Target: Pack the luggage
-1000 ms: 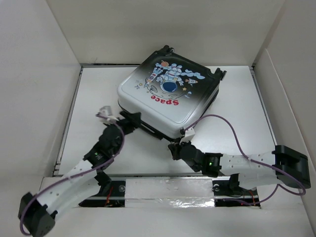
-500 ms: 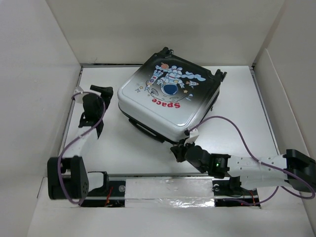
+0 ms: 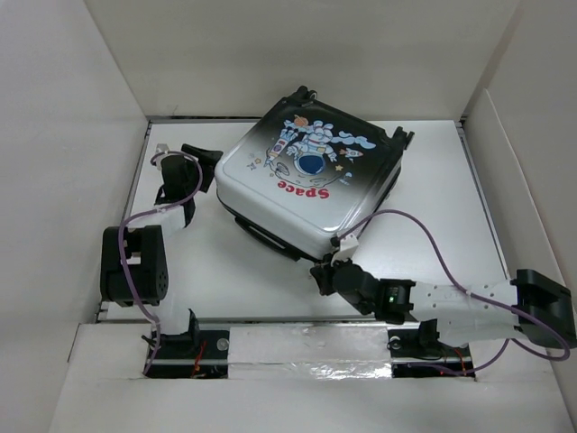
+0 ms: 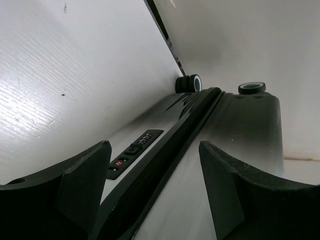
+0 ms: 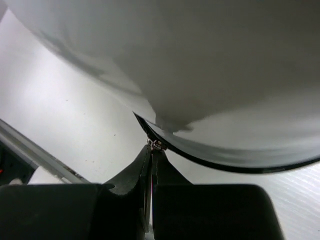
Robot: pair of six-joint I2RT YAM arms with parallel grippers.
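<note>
The luggage (image 3: 311, 180), a small suitcase with a black-to-white shell, an astronaut and red "Space" print, lies closed and flat on the white table, wheels toward the back. My left gripper (image 3: 206, 162) is open at its left side, jaws either side of the zip seam (image 4: 175, 135) by the combination lock (image 4: 135, 150). My right gripper (image 3: 326, 272) is at the suitcase's near corner, shut on the metal zip pull (image 5: 157, 145) at the seam. The shell fills the upper part of the right wrist view (image 5: 210, 65).
White cardboard walls (image 3: 81, 108) enclose the table on the left, back and right. A black carry handle (image 3: 266, 237) juts from the suitcase's near-left side. The arm bases and a foil-taped rail (image 3: 306, 347) sit at the near edge.
My left arm has swung from the suitcase's near-left edge out to the left and back, and its gripper now sits at the left corner. My right gripper has stayed at the near corner.
</note>
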